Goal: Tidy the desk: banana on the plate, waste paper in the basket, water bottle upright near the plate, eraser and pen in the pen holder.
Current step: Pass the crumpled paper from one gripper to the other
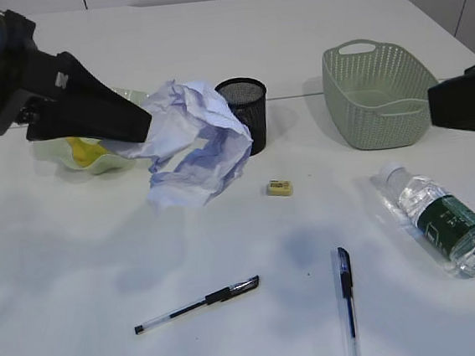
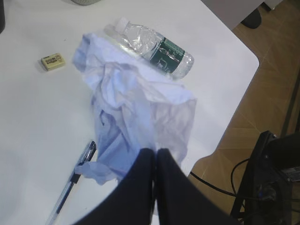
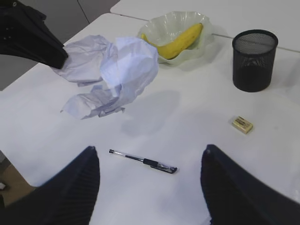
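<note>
While the paper hangs in the air: this is the waste-paper step, by my reading, with the carry to the basket not yet finished.

Left end effector (image 2: 154,154): fingers pressed together on one edge of the crumpled white sheet of waste paper (image 1: 194,144), which is lifted clear of the plain white surface (image 1: 78,269).

Waste paper, look: loosely crumpled and partly unfolded rather than a tight ball, with bluish shadowed folds; it dangles below the grip and casts a soft shadow on the surface.

Waste paper, place: in the exterior view it hangs in front of the pale green wavy-rimmed plate (image 1: 131,161) and the black mesh cylinder pen holder (image 1: 244,110), well apart from the sage-green perforated oval basket (image 1: 374,97) at the right.

Next move, judged: hand the sheet over to the right end effector, then release it from the left; the trailing folds could brush the holder.

Right end effector (image 3: 150,180): fingers spread wide, nothing between them, hovering above the surface.

Already placed: the curved yellow banana (image 3: 180,40) lies in the plate.

Left to do: the small yellow block eraser (image 1: 279,188), two clear-barrelled pens (image 1: 197,304) and the clear plastic water bottle (image 1: 448,221), lying on its side.
</note>
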You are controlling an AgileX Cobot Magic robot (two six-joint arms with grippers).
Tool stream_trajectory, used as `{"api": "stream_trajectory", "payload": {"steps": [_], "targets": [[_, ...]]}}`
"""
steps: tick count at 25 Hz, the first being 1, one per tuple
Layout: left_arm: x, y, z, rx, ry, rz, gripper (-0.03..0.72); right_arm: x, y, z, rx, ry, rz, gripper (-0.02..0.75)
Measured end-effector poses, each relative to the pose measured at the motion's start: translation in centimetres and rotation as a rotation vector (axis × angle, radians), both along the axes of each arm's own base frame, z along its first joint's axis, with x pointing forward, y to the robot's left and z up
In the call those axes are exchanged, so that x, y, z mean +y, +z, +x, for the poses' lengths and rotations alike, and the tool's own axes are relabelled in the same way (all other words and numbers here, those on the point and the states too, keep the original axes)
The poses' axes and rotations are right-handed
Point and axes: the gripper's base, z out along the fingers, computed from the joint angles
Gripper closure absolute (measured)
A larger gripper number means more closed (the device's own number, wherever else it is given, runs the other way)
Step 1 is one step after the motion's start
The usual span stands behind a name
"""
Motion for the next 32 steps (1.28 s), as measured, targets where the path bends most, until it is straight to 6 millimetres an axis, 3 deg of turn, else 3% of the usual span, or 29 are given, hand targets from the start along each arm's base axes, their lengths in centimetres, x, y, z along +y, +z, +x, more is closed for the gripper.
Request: {"api": "stream_trajectory", "payload": {"steps": [14,28,32], "targets": [[0.0,0.1,0.2,-0.018,0.021,-0.003,0.7,1.4,-0.2,2.3,-0.09,0.052,-0.005,0.237],[0.0,0.1,0.2,-0.018,0.021,-0.004,0.7,7.1,-3.0,3.5,-0.112,0.198,-0.125,0.237],[0.0,0.1,0.2,-0.018,0.021,-0.004,0.7,7.9,-3.4,4.0,-0.102,0.195,-0.124,0.237]]}}
